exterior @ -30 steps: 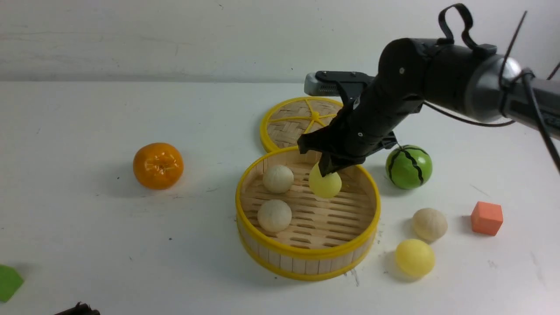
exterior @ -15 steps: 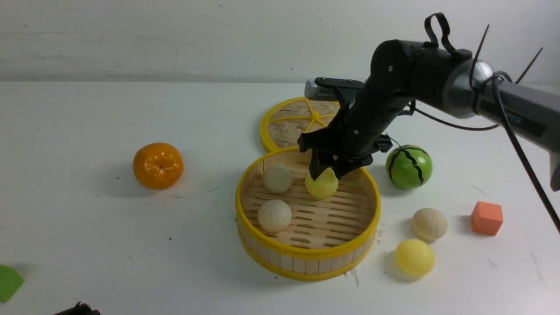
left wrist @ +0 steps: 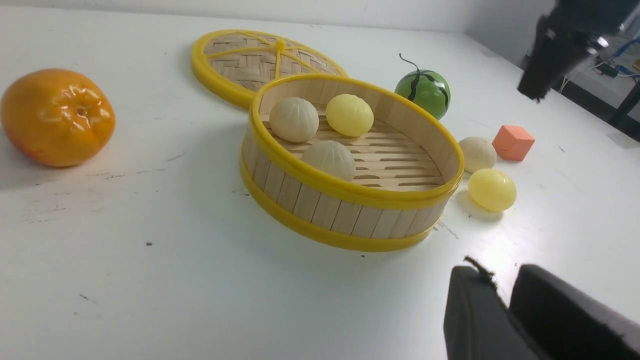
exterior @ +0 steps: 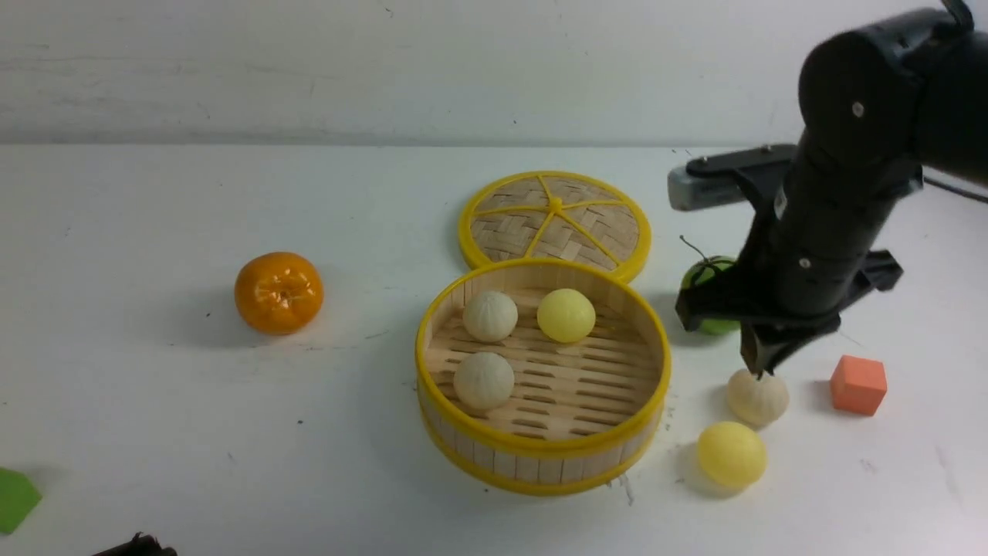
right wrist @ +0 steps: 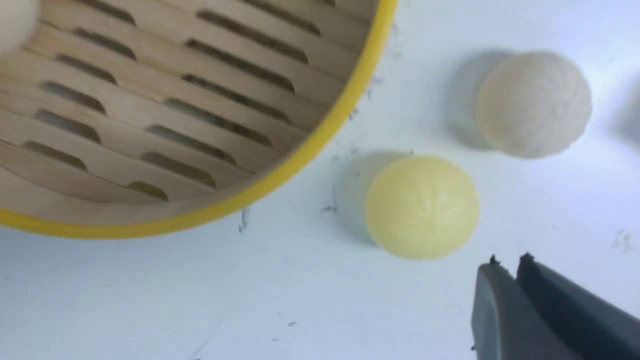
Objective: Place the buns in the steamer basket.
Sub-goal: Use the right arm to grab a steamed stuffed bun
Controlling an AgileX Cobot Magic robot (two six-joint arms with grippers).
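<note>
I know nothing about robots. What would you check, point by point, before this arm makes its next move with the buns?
1. Lid off the basket: ok. The lid lies flat behind the basket.
2. Room in the basket: ok. Bare slats show on its near right side.
3. All buns inside: not ok. A white bun and a yellow bun lie outside, to its right.
4. Right end effector lined up: ok. It hangs just above the white bun.
5. Jaws apart for a grasp: not ok. They stand together.
6. Cube out of the way: ok. It sits apart from the white bun.
</note>
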